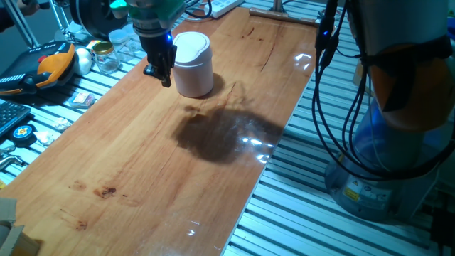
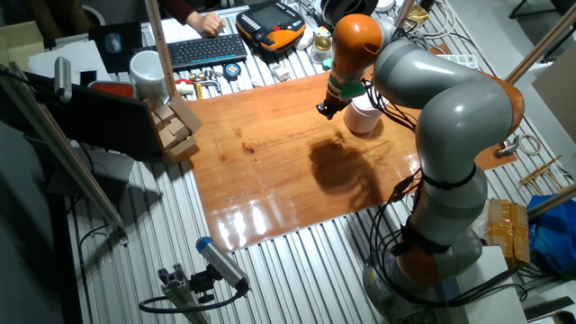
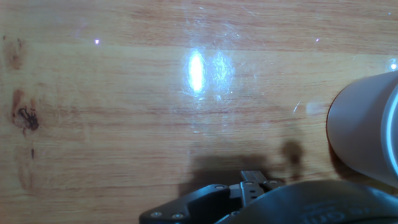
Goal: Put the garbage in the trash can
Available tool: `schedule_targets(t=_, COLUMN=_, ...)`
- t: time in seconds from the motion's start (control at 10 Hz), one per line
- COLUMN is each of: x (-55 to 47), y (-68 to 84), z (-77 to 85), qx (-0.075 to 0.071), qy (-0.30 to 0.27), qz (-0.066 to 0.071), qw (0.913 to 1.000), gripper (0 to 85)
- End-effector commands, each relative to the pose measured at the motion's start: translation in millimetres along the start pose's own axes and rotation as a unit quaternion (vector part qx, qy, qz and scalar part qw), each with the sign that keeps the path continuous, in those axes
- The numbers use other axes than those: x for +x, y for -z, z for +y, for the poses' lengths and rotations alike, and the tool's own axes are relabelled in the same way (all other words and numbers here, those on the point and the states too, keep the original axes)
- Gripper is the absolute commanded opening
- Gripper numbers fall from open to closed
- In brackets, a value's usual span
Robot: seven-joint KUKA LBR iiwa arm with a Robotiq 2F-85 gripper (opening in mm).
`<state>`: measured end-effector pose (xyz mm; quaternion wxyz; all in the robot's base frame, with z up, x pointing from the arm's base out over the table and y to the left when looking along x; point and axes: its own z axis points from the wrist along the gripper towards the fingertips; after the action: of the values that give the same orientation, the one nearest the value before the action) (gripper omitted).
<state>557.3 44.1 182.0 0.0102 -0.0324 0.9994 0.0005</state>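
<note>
The trash can (image 1: 193, 64) is a small white bin with a domed lid, standing upright at the far end of the wooden table (image 1: 142, 171). It also shows in the other fixed view (image 2: 364, 115) and at the right edge of the hand view (image 3: 367, 127). My gripper (image 1: 161, 71) hangs just left of the bin at about lid height, its dark fingers pointing down above the wood. The fingers read as one dark mass, so I cannot make out a gap or anything between them. The garbage is out of view in every frame.
Left of the table lie clear glass jars (image 1: 106, 55), an orange and black handset (image 1: 50, 64) and a tape measure (image 1: 23, 133). Black cables (image 1: 341, 85) hang off the right edge. Wooden blocks (image 2: 175, 126), a mug (image 2: 147, 72) and a keyboard (image 2: 205, 50) sit at the other end.
</note>
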Motion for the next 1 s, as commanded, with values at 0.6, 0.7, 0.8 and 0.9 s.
schedule_targets(t=0.6, x=-0.1, y=0.2, z=-0.3, qx=-0.001, qy=0.001, qz=0.001, qw=1.0000, gripper=0.0)
schedule_targets(t=0.7, x=-0.1, y=0.1, z=-0.3, qx=-0.001, qy=0.001, qz=0.001, qw=1.0000, gripper=0.0)
schedule_targets(t=0.8, x=-0.1, y=0.1, z=-0.3, qx=-0.001, qy=0.001, qz=0.001, qw=1.0000, gripper=0.0)
schedule_targets(t=0.9, x=-0.2, y=0.1, z=-0.3, qx=-0.001, qy=0.001, qz=0.001, qw=1.0000, gripper=0.0)
